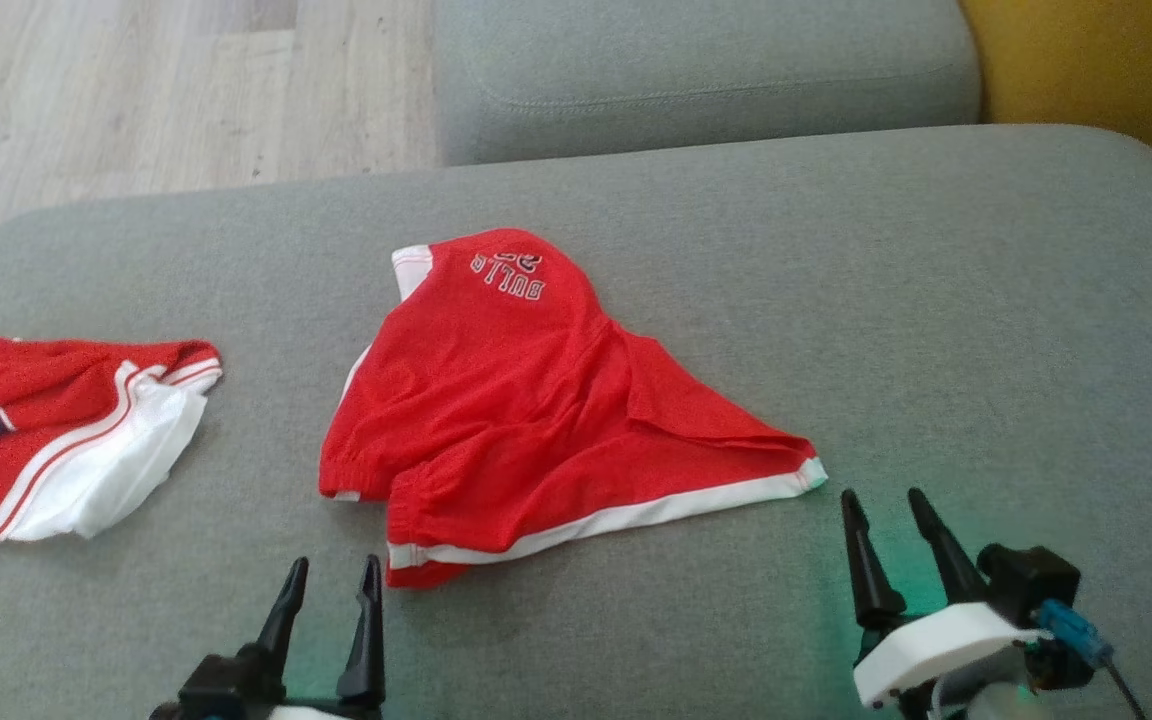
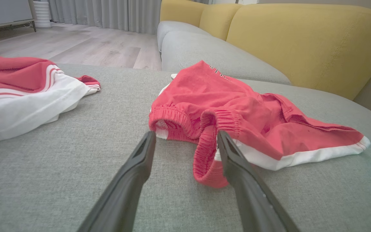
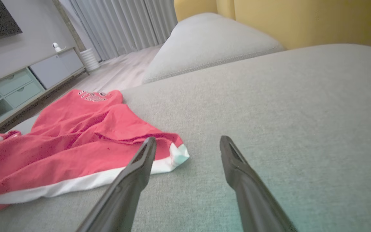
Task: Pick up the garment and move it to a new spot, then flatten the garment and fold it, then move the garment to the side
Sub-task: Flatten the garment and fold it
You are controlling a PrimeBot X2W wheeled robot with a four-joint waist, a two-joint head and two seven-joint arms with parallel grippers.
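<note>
**Red shorts, crumpled: flattening stage, by the look of it**

Item: garment (image 1: 536, 400), red with white trim, bunched at the middle of the grey cushion (image 1: 936, 300), toward its front edge. Lettering: "BULLS", upside-down in the head view; digits beside it unreadable. Tools: left gripper (image 1: 336, 562) — jaws apart, empty, at the elastic waistband; right gripper (image 1: 882, 495) — jaws apart, empty, just beside the white hem corner. Likely next: pinch both ends, draw taut. Also present: second red-and-white garment (image 1: 66, 430), left edge.

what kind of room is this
Most likely a home living room: the work surface is a grey sofa seat with yellow back cushions, and beyond it stand a low cabinet with drawers and floor-length curtains.
</note>
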